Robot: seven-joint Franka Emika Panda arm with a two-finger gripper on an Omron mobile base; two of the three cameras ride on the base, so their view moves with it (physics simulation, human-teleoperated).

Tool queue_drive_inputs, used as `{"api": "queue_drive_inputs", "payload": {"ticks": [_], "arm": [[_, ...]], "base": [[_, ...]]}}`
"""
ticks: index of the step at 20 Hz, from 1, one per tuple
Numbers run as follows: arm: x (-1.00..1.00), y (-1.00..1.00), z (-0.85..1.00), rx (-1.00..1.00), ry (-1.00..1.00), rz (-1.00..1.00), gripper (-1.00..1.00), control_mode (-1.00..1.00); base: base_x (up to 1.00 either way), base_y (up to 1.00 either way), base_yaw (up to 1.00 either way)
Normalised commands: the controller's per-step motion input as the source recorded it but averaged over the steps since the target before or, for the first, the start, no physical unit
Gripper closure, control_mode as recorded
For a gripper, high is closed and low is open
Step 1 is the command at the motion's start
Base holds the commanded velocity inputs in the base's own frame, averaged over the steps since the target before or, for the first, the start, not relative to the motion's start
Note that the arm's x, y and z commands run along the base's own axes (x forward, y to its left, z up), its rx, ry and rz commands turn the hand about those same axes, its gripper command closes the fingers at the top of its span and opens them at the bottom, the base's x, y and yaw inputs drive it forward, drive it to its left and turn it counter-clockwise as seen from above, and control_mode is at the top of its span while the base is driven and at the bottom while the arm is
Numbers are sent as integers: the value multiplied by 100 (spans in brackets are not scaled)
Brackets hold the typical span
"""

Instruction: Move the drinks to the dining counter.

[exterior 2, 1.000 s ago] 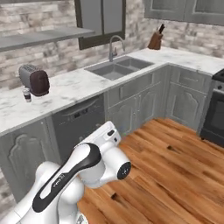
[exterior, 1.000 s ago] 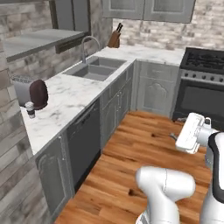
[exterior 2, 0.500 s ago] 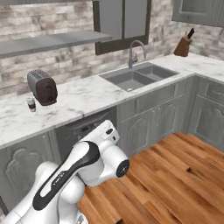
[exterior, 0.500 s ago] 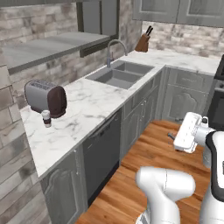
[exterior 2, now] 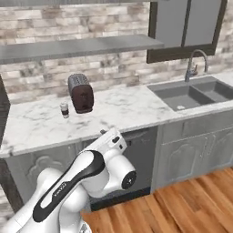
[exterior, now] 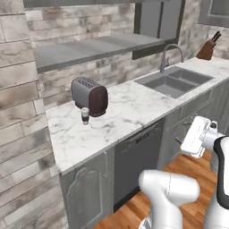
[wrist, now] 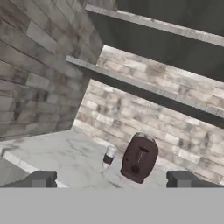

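Faint pale lettering runs along the black band on the arm's (exterior 2: 68,186) white link; too blurred to read. No other text legible.

Marble worktop (exterior: 134,112) against brick wall, dark cup with pale lid (exterior: 85,115) just beside toaster (exterior: 90,95), sink (exterior: 175,81) inset

Dark cup w/ pale lid (wrist: 108,158) stands on marble desk (wrist: 65,153), just beside red-brown toaster (wrist: 139,158), on its left. Brick wall (wrist: 144,109) behind both, grey shelf (wrist: 144,85) above. Gripper (wrist: 110,179) fingertips wide apart at bottom, nothing betw. them.
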Motion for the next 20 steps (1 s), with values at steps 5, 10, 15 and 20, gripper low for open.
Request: {"api": "queue_drive_inputs", "payload": {"ticks": [5,10,15,20], "arm": [[0,0,0,0,0,0,-100,100],[0,0,0,0,0,0,-100,100],[0,0,0,0,0,0,-100,100],[0,0,0,0,0,0,-100,100]], "base": [[6,0,85],[37,-2,81],[49,-12,61],[46,-39,35]]}}
